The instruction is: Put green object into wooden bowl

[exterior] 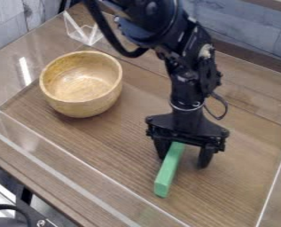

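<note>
With the jaws spread wide and pointing straight down, the black gripper (186, 147) straddles the upper end of the long, thin, bright green rectangular bar (170, 170). Bar lies flat on the dark wood-grain desk (83, 142), running toward the near edge; nothing pinched yet. Round, light tan wooden bowl (80, 83) sits well apart, up and left, empty. Step in hand, as judged: the grasp. Next move calls for closing across the bar's narrow width, then lifting clear before carrying to the bowl.
</note>
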Controlling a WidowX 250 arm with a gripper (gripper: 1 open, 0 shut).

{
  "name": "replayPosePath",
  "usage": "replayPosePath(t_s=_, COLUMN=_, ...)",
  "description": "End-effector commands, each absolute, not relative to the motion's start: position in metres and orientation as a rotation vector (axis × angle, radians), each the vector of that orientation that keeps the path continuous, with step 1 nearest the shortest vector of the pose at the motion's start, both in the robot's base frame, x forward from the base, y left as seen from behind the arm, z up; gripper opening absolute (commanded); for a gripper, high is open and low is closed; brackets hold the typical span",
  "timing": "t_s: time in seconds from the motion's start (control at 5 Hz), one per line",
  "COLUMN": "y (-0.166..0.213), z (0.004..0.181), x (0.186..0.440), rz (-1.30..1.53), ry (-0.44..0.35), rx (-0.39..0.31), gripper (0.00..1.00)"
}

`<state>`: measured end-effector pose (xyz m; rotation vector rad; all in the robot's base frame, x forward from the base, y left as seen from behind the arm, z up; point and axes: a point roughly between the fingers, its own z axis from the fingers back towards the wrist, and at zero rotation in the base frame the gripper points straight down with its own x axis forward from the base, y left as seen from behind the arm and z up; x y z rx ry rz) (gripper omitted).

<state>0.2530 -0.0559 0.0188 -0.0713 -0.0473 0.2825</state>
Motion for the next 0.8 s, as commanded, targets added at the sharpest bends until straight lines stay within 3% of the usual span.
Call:
replayPosePath(t_s=0.0, y=-0.052, z=0.036, x=0.261, rz=0.379, ry=-0.095, rx=-0.079, gripper=1.00)
replayPosePath(t_s=0.4, y=-0.046, z=0.046, x=0.256, rz=0.527, ry=-0.102, rx=-0.071, gripper=1.00)
replayPosePath(t_s=0.6, y=-0.037, z=0.037, x=0.252, rz=0.501, ry=-0.096, rx=-0.069, gripper=1.00)
